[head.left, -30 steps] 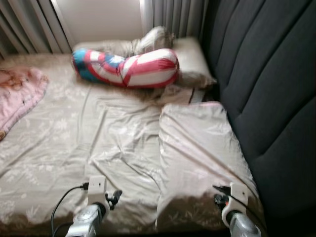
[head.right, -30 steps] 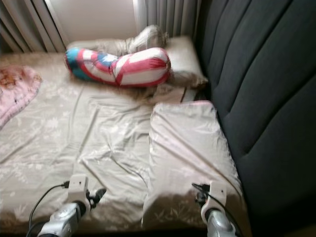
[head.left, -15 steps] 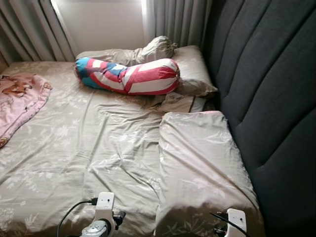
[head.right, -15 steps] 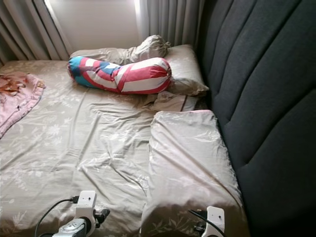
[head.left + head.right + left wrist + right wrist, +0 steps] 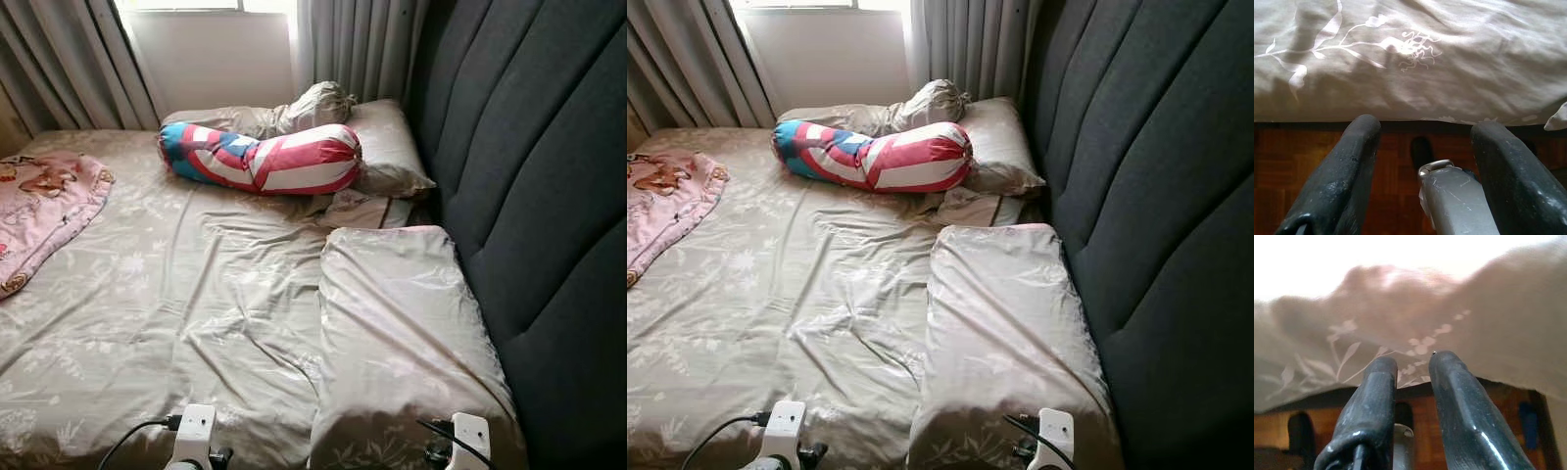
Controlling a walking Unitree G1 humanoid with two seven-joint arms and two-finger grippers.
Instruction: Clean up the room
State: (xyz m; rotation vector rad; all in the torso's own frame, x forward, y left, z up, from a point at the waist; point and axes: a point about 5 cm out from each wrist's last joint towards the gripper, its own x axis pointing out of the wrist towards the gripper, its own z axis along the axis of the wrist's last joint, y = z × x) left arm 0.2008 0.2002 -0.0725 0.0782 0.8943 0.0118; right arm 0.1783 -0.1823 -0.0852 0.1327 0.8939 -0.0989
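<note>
The left gripper (image 5: 1422, 147) hangs with its two black fingers spread wide and nothing between them, at the near edge of the bed (image 5: 196, 294), over the wooden floor (image 5: 1283, 166). The right gripper (image 5: 1410, 367) has its fingers close together with only a narrow gap, empty, just below the hanging sheet at the near pillow (image 5: 402, 333).

The other things to tidy lie well apart from both. The striped bolster (image 5: 265, 157) sits at the upper centre of the head view against the far pillow (image 5: 387, 147), with a crumpled cloth (image 5: 313, 103) behind it. A pink blanket (image 5: 44, 211) lies at the left edge.

The robot looks to be choosing its first target. The near pillow, lower right, seems easiest: it should raise the right arm over the bed edge, open the fingers wider, and pinch a corner rather than the slack sheet.
</note>
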